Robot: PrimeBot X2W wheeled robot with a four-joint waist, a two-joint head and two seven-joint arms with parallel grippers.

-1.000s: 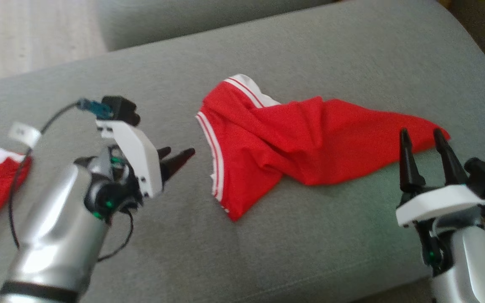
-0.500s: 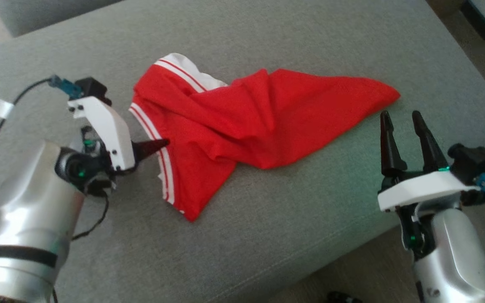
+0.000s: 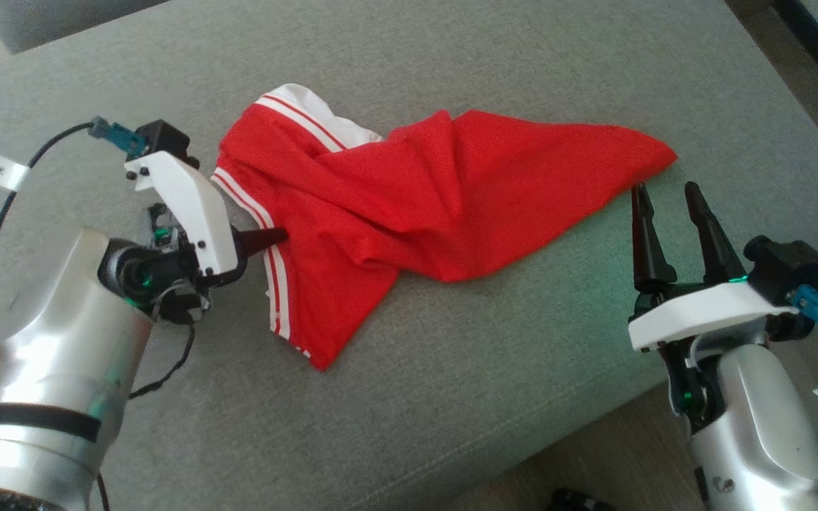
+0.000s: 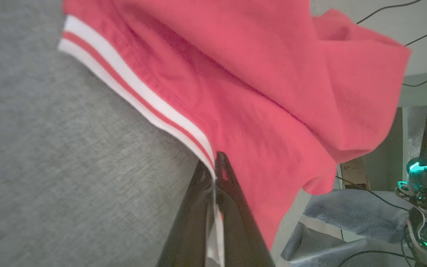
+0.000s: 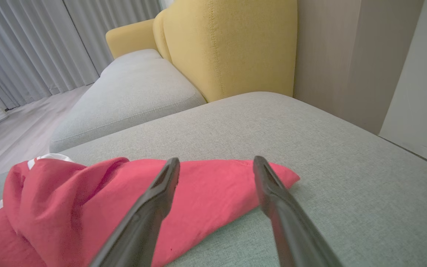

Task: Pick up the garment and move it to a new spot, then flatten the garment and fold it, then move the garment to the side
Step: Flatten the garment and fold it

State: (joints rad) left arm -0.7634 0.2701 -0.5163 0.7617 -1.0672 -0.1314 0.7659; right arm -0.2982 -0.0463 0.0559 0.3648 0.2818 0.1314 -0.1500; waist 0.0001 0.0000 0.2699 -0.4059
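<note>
The garment [image 3: 444, 206] is a crumpled red piece with white striped trim, lying across a grey sofa cushion [image 3: 451, 397]. My left gripper [image 3: 280, 235] is shut on its striped hem at the left side; in the left wrist view the two dark fingers [image 4: 232, 207] pinch the white band of the garment [image 4: 258, 96]. My right gripper [image 3: 664, 193] stands open just right of the garment's pointed right corner, not touching it. In the right wrist view the open fingers [image 5: 161, 189] frame that corner of the garment [image 5: 213, 185].
A second grey cushion [image 5: 132, 92] and a yellow backrest [image 5: 228, 44] lie beyond. The cushion's front edge [image 3: 558, 440] drops to the floor at lower right. Blue denim cloth [image 4: 332, 211] lies off the cushion's edge. Cables trail from both wrists.
My left gripper has reached the garment's striped hem and shut on it. The camera has swung, shifting the whole picture. The right gripper stays open.
</note>
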